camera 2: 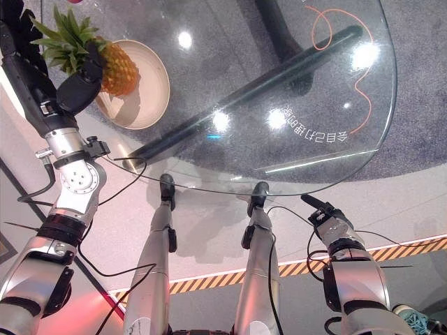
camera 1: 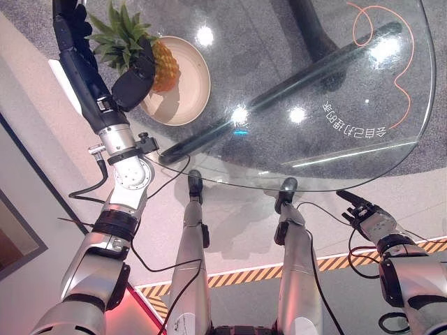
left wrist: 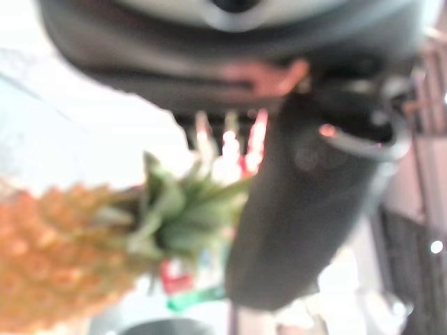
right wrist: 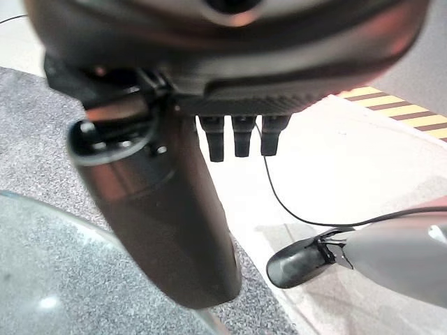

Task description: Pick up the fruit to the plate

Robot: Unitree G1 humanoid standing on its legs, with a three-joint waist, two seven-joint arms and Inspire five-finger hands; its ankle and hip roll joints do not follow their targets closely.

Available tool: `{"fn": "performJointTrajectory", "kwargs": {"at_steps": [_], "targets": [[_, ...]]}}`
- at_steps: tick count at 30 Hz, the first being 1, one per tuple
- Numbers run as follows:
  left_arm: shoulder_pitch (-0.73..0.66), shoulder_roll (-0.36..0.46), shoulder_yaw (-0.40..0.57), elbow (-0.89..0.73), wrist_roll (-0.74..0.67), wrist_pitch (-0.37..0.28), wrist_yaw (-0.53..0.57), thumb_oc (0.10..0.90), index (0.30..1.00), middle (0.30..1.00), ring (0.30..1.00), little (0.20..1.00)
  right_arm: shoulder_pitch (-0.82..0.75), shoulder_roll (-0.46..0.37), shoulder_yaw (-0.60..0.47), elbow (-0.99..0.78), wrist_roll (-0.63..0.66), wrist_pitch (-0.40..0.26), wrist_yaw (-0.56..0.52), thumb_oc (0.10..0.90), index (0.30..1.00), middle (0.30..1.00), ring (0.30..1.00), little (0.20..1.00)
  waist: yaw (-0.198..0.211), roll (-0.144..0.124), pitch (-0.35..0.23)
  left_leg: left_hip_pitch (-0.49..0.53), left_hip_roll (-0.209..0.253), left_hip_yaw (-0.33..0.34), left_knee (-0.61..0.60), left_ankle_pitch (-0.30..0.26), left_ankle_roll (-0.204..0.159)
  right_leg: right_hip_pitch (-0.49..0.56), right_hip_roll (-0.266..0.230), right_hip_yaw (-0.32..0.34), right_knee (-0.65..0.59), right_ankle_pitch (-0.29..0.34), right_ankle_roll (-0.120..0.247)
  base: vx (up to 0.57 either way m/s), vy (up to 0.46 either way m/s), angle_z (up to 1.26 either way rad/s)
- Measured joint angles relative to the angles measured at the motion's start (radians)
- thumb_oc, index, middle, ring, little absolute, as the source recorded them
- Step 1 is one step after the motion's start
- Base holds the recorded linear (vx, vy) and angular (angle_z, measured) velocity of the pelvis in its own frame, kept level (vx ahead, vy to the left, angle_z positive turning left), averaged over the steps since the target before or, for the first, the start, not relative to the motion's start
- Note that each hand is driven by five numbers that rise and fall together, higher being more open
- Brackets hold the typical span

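A pineapple [camera 1: 165, 66] stands on a beige plate [camera 1: 190, 98] at the far left of a round glass surface [camera 1: 335, 105], its green leaves pointing up. The left hand [camera 1: 136, 80] sits over the leafy crown, fingers open, not gripping the fruit. The right hand [camera 1: 363, 209] hangs below the surface's near edge, fingers straight, holding nothing.
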Motion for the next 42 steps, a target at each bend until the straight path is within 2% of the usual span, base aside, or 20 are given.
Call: {"fn": "performJointTrajectory", "kwargs": {"at_steps": [6, 9, 11, 13, 17, 19, 22, 25, 26, 27, 28, 33, 35, 39, 42], "targets": [[0.039, 0.000, 0.052, -0.094, 0.000, -0.004, 0.000, 0.800, 0.900, 0.900, 0.900, 0.900, 0.015, 0.000, -0.001, -0.003, 0.000, -0.006, 0.001, 0.800, 0.900, 0.900, 0.900, 0.900, 0.006, 0.000, 0.000, 0.003, 0.000, -0.011, 0.000, 0.002, -0.001, 0.011, -0.001, -0.010, -0.001, -0.001, -0.001, -0.01, -0.007, 0.03], [0.051, 0.000, 0.069, -0.157, -0.001, -0.009, 0.000, 0.800, 0.900, 0.900, 0.900, 0.900, 0.036, 0.001, -0.001, -0.003, -0.001, -0.026, 0.011, 0.800, 0.900, 0.900, 0.900, 0.900, 0.023, 0.000, 0.000, 0.013, 0.000, -0.011, 0.000, 0.002, -0.001, 0.020, 0.000, -0.010, -0.001, -0.001, -0.001, 0.00, 0.000, 0.00], [0.051, 0.003, 0.074, -0.187, -0.001, -0.008, -0.007, 0.800, 0.900, 0.900, 0.900, 0.900, 0.060, 0.006, -0.001, -0.004, -0.023, -0.064, 0.043, 0.800, 0.900, 0.900, 0.900, 0.900, 0.031, 0.000, 0.000, 0.031, 0.000, -0.011, -0.002, 0.002, -0.001, 0.042, -0.001, -0.011, -0.004, -0.001, -0.001, -0.02, 0.007, 0.01], [0.060, 0.012, 0.089, -0.195, 0.001, 0.025, -0.023, 0.800, 0.900, 0.900, 0.900, 0.900, 0.094, 0.024, 0.004, -0.026, -0.072, -0.111, 0.060, 0.800, 0.900, 0.900, 0.900, 0.900, 0.031, 0.000, 0.000, 0.079, -0.001, -0.011, -0.015, 0.003, 0.000, 0.089, -0.002, -0.015, -0.016, 0.000, 0.000, -0.04, 0.048, 0.01], [0.137, 0.049, 0.091, -0.157, 0.012, 0.111, -0.044, 0.800, 0.900, 0.900, 0.900, 0.900, 0.186, 0.063, 0.002, -0.070, -0.182, -0.193, 0.090, 0.800, 0.900, 0.900, 0.900, 0.900, 0.027, 0.000, 0.000, 0.228, 0.001, 0.009, -0.062, 0.004, 0.002, 0.238, 0.002, -0.014, -0.083, 0.010, 0.010, 0.03, 0.077, -0.06], [0.197, 0.050, 0.093, -0.102, 0.009, 0.126, -0.076, 0.800, 0.900, 0.900, 0.900, 0.900, 0.234, 0.073, 0.001, -0.082, -0.221, -0.218, 0.105, 0.800, 0.900, 0.900, 0.900, 0.900, 0.026, 0.000, 0.000, 0.313, 0.002, 0.022, -0.093, 0.002, 0.005, 0.332, 0.004, -0.016, -0.138, 0.025, 0.016, 0.07, 0.058, -0.08], [0.338, 0.044, 0.095, -0.017, -0.024, 0.148, -0.157, 0.800, 0.900, 0.900, 0.900, 0.900, 0.355, 0.086, -0.002, -0.100, -0.281, -0.249, 0.151, 0.800, 0.900, 0.900, 0.900, 0.900, 0.022, 0.001, -0.009, 0.482, 0.000, 0.037, -0.156, -0.009, 0.020, 0.535, 0.005, -0.037, -0.272, 0.051, 0.037, 0.15, 0.110, -0.01], [0.451, 0.035, 0.133, 0.077, -0.081, 0.175, -0.238, 0.800, 0.900, 0.900, 0.900, 0.900, 0.445, 0.103, -0.050, -0.087, -0.360, -0.260, 0.162, 0.800, 0.900, 0.900, 0.900, 0.900, 0.026, -0.003, -0.024, 0.581, -0.010, 0.055, -0.201, -0.012, 0.021, 0.665, 0.003, -0.042, -0.387, 0.093, 0.043, 0.23, 0.130, -0.01], [0.484, 0.028, 0.147, 0.124, -0.090, 0.183, -0.259, 0.800, 0.900, 0.900, 0.900, 0.900, 0.471, 0.117, -0.062, -0.083, -0.385, -0.261, 0.164, 0.800, 0.900, 0.900, 0.900, 0.900, 0.026, -0.006, -0.038, 0.615, -0.011, 0.062, -0.219, -0.012, 0.018, 0.702, 0.003, -0.044, -0.416, 0.102, 0.046, 0.18, 0.059, -0.03], [0.524, 0.012, 0.167, 0.169, -0.098, 0.199, -0.281, 0.800, 0.900, 0.900, 0.900, 0.900, 0.506, 0.134, -0.064, -0.083, -0.410, -0.262, 0.168, 0.800, 0.900, 0.900, 0.900, 0.900, 0.026, -0.008, -0.079, 0.626, -0.012, 0.064, -0.234, -0.013, 0.018, 0.721, 0.004, -0.050, -0.444, 0.110, 0.047, 0.17, 0.049, -0.01], [0.548, -0.007, 0.176, 0.218, -0.098, 0.211, -0.296, 0.800, 0.900, 0.900, 0.900, 0.900, 0.534, 0.148, -0.063, -0.077, -0.432, -0.257, 0.171, 0.800, 0.900, 0.900, 0.900, 0.900, 0.025, -0.006, -0.116, 0.636, -0.012, 0.064, -0.243, -0.013, 0.017, 0.731, 0.005, -0.059, -0.450, 0.109, 0.048, 0.13, 0.045, 0.04], [0.622, -0.064, 0.173, 0.385, -0.098, 0.288, -0.416, 0.800, 0.900, 0.900, 0.900, 0.900, 0.593, 0.199, -0.062, -0.056, -0.530, -0.215, 0.175, 0.800, 0.900, 0.900, 0.900, 0.900, 0.014, -0.015, -0.224, 0.717, -0.014, 0.081, -0.244, -0.037, 0.017, 0.813, 0.001, -0.066, -0.451, 0.084, 0.052, 0.18, 0.051, 0.02], [0.662, -0.087, 0.165, 0.433, -0.095, 0.323, -0.471, 0.800, 0.900, 0.900, 0.900, 0.900, 0.614, 0.211, -0.055, -0.043, -0.559, -0.203, 0.179, 0.800, 0.900, 0.900, 0.900, 0.900, 0.003, -0.018, -0.301, 0.725, -0.009, 0.085, -0.245, -0.046, 0.018, 0.821, 0.004, -0.066, -0.452, 0.076, 0.049, 0.19, 0.048, -0.02], [0.712, -0.136, 0.115, 0.564, -0.068, 0.399, -0.577, 0.800, 0.900, 0.900, 0.900, 0.900, 0.667, 0.211, -0.031, -0.033, -0.636, -0.159, 0.185, 0.800, 0.900, 0.900, 0.900, 0.900, -0.006, -0.012, -0.409, 0.773, -0.005, 0.101, -0.252, -0.064, 0.019, 0.862, 0.006, -0.065, -0.456, 0.060, 0.044, 0.14, 0.047, -0.07], [0.746, -0.165, 0.088, 0.632, -0.049, 0.437, -0.633, 0.800, 0.900, 0.900, 0.900, 0.900, 0.701, 0.210, 0.000, -0.020, -0.680, -0.142, 0.201, 0.800, 0.900, 0.900, 0.900, 0.900, -0.016, -0.004, -0.457, 0.782, -0.002, 0.101, -0.252, -0.066, 0.018, 0.871, 0.008, -0.066, -0.456, 0.057, 0.044, 0.10, 0.025, -0.02]]}}
